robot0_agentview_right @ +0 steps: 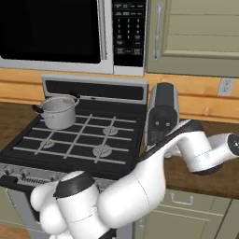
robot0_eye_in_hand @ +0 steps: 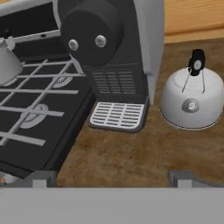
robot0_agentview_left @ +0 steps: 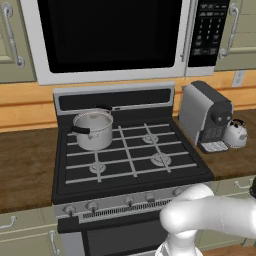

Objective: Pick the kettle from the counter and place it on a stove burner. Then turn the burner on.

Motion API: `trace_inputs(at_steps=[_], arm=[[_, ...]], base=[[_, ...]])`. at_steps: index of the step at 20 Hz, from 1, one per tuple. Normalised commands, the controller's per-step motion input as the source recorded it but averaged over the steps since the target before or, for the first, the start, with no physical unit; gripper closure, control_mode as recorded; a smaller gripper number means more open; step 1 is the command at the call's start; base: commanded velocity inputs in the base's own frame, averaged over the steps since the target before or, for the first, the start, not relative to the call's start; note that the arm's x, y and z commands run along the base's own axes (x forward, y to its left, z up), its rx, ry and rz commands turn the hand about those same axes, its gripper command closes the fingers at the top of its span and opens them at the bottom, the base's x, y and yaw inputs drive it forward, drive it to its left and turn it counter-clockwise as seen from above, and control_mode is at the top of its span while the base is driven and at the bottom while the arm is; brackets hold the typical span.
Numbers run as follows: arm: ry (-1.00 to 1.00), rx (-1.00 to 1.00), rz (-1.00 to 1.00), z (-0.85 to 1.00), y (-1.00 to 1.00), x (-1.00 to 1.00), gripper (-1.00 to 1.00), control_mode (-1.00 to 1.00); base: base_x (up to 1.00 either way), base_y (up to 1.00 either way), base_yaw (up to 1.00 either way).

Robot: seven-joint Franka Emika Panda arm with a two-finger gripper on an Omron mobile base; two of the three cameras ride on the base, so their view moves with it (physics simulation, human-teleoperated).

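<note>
My gripper (robot0_eye_in_hand: pixel 112 177) is spread wide with nothing between the fingers, hovering over the front part of the counter (robot0_eye_in_hand: pixel 131 157) to the right of the stove. In the hand view the kettle (robot0_eye_in_hand: pixel 191 98) sits upright on the wood, well clear of my fingertips, just beside the right side of the coffee machine (robot0_eye_in_hand: pixel 111 57) and a bit further back than its drip tray (robot0_eye_in_hand: pixel 117 116). From the left base camera the kettle (robot0_agentview_left: pixel 235 133) peeks out behind that coffee machine (robot0_agentview_left: pixel 205 115), about midway between the back wall and the front edge of the counter (robot0_agentview_left: pixel 227 160). On the stove, the steel pot (robot0_agentview_left: pixel 93 129) sits on the back left burner, while the front right stove burner (robot0_agentview_left: pixel 161 160) is bare under its grates. Knobs (robot0_agentview_left: pixel 129 201) line the front panel of the stove.
</note>
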Motion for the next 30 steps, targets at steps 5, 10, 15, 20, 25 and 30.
trace_inputs(at_steps=[5,10,15,20,25,30], arm=[[-0.26,-0.1,0.0,-0.21,0.0,0.0,-1.0,-1.0],[-0.26,-0.09,0.0,-0.1,0.0,0.03,-1.0,-1.0],[-0.29,-0.01,0.0,-0.02,0.01,0.23,-1.0,-1.0],[-0.07,0.0,0.0,0.0,0.03,0.3,-1.0,-1.0],[0.0,0.0,0.0,0.0,0.0,0.25,-1.0,-1.0],[0.0,0.0,0.0,0.0,-0.05,0.29,-1.0,-1.0]], base=[[0.0,0.0,0.0],[0.0,0.0,0.0],[0.0,0.0,0.0],[0.0,0.0,0.0],[0.0,0.0,0.0],[0.0,0.0,0.0]])
